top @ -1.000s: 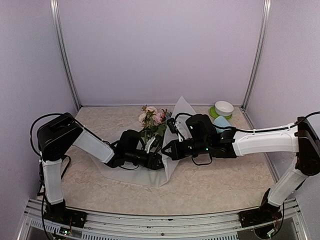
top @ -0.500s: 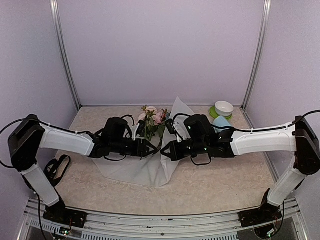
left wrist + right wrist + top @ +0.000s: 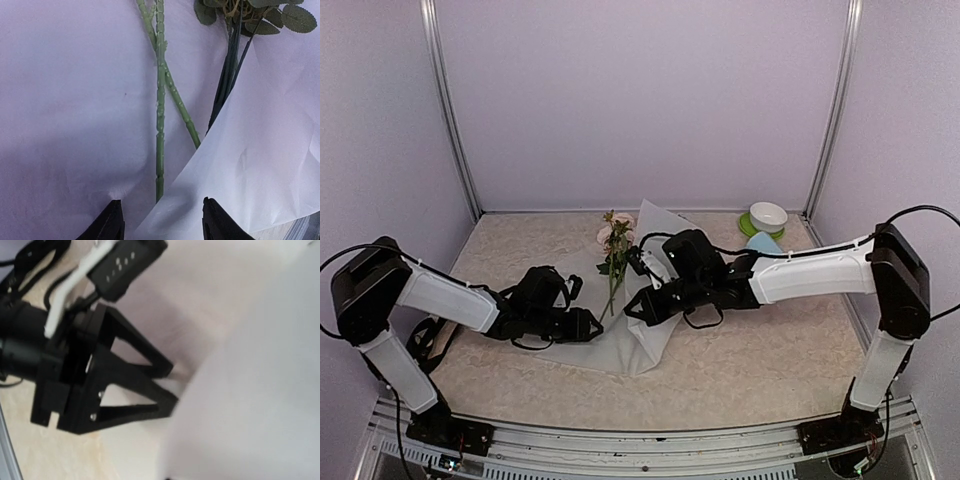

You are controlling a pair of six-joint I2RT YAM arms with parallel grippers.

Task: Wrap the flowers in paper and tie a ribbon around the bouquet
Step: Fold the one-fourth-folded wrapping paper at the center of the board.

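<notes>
Atop frosted paper (image 3: 65, 100), crossed green flower stems (image 3: 160, 130)

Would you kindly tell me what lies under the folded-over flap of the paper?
The flowers' green stems and thin dark stems run under the paper flap; their lower ends are covered.

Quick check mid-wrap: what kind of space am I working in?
Looks like an enclosed robot test booth: plain lilac walls, aluminium corner posts, a marble-patterned tabletop.
</notes>
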